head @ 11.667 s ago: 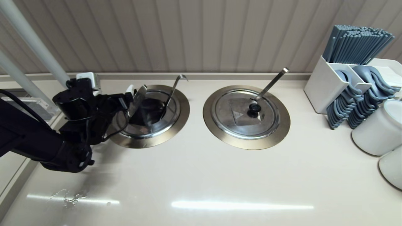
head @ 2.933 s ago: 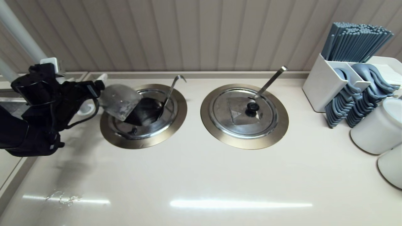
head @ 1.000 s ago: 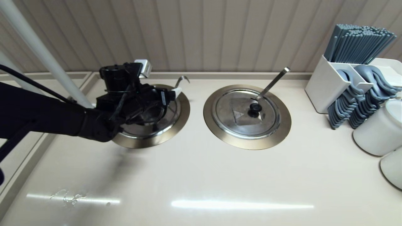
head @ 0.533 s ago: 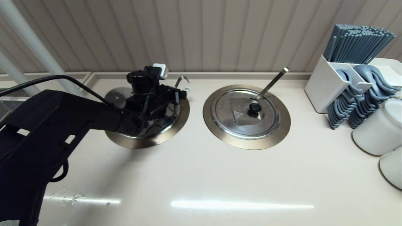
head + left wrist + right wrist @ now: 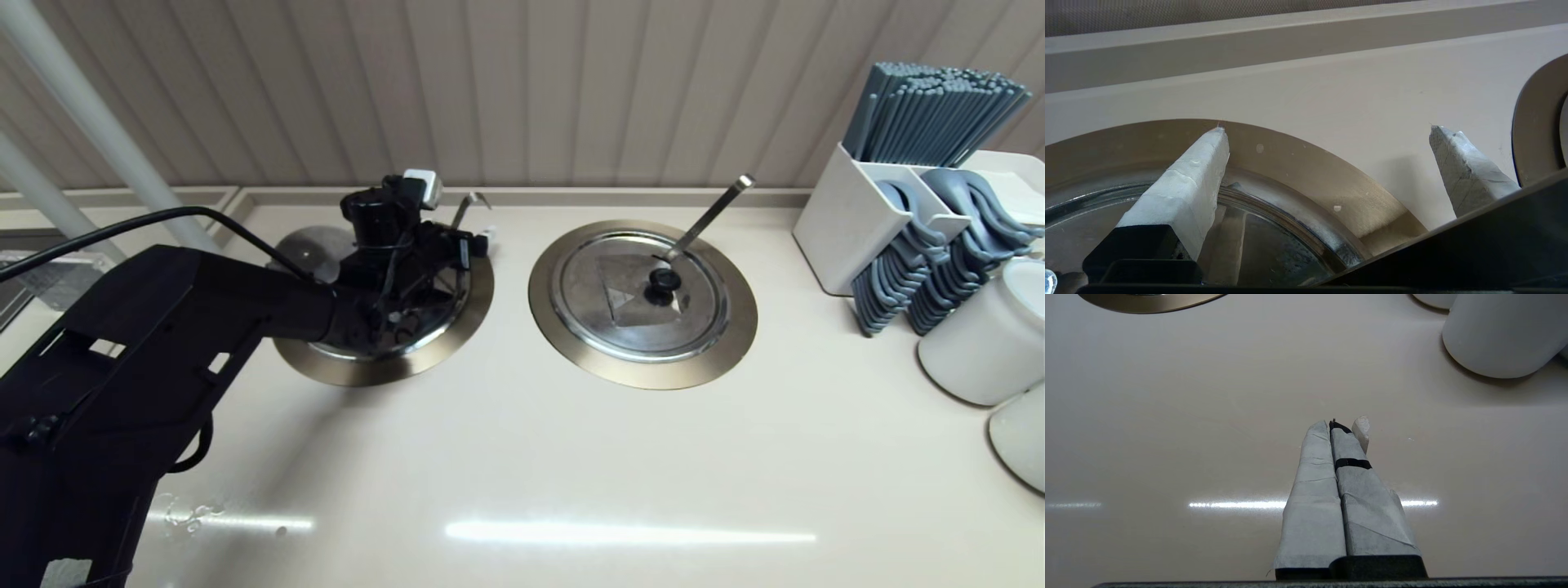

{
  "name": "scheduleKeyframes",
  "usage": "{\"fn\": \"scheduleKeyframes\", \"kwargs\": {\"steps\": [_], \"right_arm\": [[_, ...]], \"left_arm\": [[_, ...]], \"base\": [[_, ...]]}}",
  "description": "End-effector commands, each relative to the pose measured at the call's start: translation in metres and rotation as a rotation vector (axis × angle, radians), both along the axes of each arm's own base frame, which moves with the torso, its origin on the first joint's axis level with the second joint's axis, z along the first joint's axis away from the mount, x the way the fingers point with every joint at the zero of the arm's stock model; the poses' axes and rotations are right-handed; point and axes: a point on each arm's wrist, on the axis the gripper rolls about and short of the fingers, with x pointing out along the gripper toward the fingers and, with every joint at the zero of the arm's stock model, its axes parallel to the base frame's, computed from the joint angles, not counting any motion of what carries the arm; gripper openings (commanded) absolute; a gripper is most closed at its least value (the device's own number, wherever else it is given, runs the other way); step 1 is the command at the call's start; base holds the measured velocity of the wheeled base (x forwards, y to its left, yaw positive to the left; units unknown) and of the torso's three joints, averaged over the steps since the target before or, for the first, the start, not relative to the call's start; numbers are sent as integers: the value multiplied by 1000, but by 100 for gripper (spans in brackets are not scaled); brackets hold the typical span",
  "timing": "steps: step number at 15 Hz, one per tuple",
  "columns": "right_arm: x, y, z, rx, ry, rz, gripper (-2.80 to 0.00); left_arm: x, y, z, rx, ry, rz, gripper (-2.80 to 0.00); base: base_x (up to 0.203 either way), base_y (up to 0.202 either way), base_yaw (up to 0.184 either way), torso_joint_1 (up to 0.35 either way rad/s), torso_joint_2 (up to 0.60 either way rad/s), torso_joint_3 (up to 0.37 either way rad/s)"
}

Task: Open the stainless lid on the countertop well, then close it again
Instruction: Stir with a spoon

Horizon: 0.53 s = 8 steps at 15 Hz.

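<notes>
My left arm reaches over the countertop well (image 5: 457, 322), the left one of two, and hides most of it. My left gripper (image 5: 473, 243) hangs open over the well's far right rim, next to the thin hook-ended ladle handle (image 5: 464, 206). A rounded steel part of the stainless lid (image 5: 304, 249) shows behind my arm at the well's far left, clear of the gripper; its black knob is hidden. In the left wrist view the left gripper (image 5: 1327, 130) is spread wide over the bronze-grey ring (image 5: 1331, 179), holding nothing. My right gripper (image 5: 1337, 422) is shut over bare counter, outside the head view.
The twin well's lid (image 5: 620, 282) lies closed on the right, with its straight ladle handle (image 5: 710, 212). A white caddy (image 5: 849, 220) of grey chopsticks and spoons and white cups (image 5: 980, 335) stand at the far right. White poles (image 5: 82, 122) rise at the back left.
My left arm has swung from the left side across the well toward its far right rim. The steel piece it held up earlier now sits at the well's left, free of the gripper.
</notes>
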Motion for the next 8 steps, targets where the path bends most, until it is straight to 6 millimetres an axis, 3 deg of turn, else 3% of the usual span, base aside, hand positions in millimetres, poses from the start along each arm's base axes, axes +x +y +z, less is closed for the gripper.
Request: {"fn": "scheduleKeyframes", "kwargs": {"steps": [1, 2, 8], "right_arm": [[0, 0, 0, 0, 1, 0, -280], [0, 0, 0, 0, 1, 0, -280], [0, 0, 0, 0, 1, 0, -280]], "left_arm": [[2, -1, -1, -3, -8, 2, 0], [2, -1, 0, -4, -9, 8, -280], [-5, 3, 10, -12, -23, 36, -280]], "base": [[0, 0, 0, 0, 0, 0], [0, 0, 0, 0, 0, 0], [0, 0, 0, 0, 0, 0]]}}
